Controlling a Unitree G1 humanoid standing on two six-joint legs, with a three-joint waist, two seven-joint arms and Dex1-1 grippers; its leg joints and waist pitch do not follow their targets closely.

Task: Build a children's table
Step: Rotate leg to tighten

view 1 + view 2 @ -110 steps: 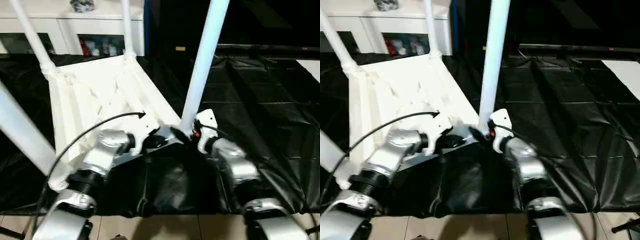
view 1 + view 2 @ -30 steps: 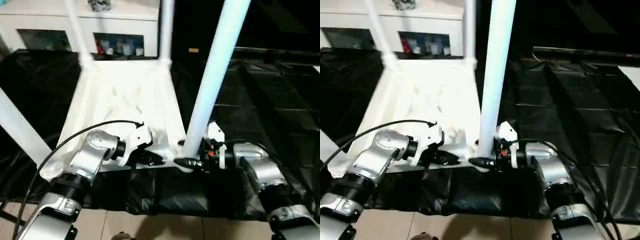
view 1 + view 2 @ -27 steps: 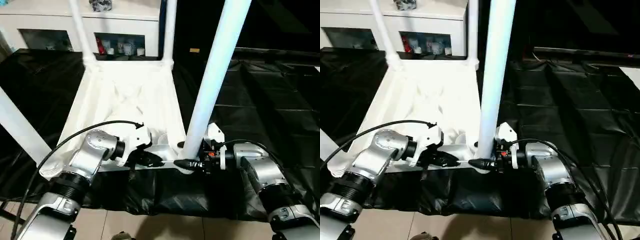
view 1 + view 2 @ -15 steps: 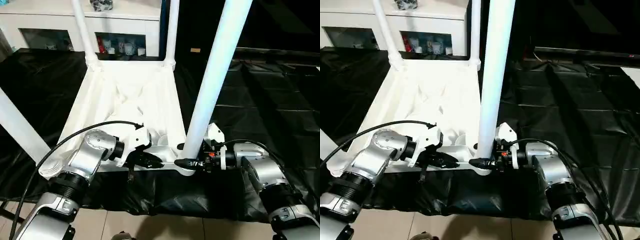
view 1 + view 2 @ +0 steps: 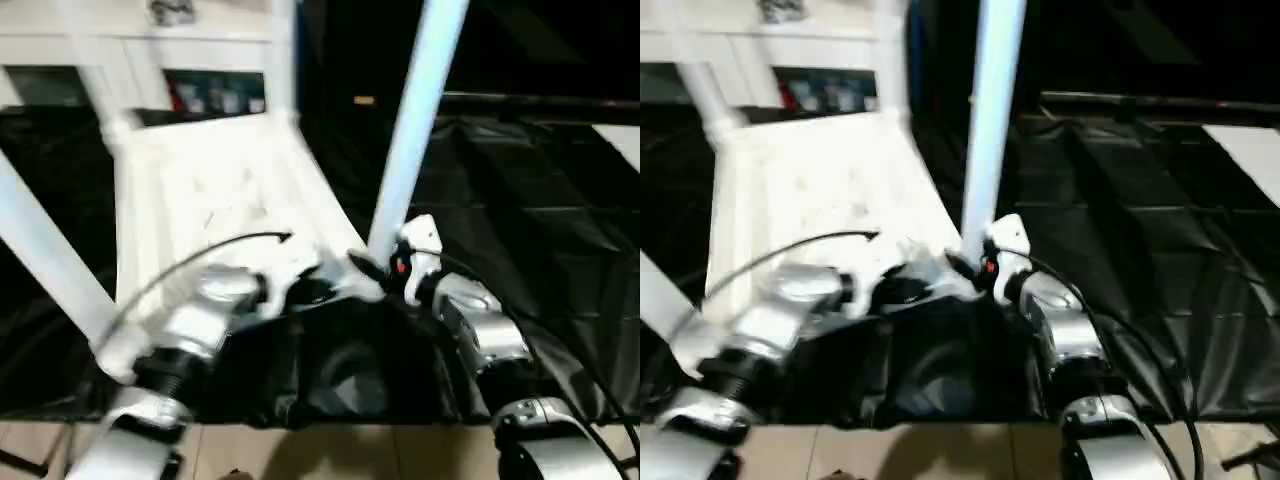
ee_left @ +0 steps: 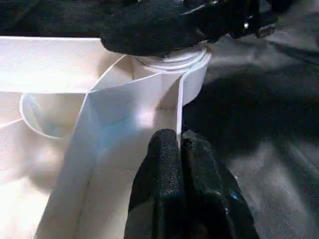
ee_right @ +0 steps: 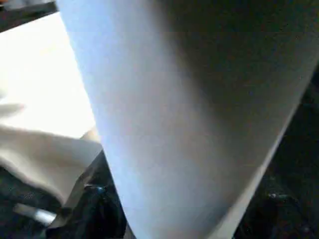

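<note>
Left eye view: one tabletop (image 5: 210, 200) upside down on black sheet (image 5: 540, 220), four legs up; left gripper (image 6: 178, 149) pinched on tabletop rim; right gripper (image 5: 372, 270) at 3 o'clock leg (image 5: 410, 120), state unclear

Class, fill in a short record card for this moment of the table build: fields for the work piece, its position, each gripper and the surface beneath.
Work piece: white plastic rectangular tabletop with four white tubular legs
Position: upside down, legs pointing up
Left gripper: shut on the tabletop's thin near rim, by the corner socket
Right gripper: at the base of the near right leg; fingers unclear
Surface: black plastic sheet
Background: white cabinet
</note>
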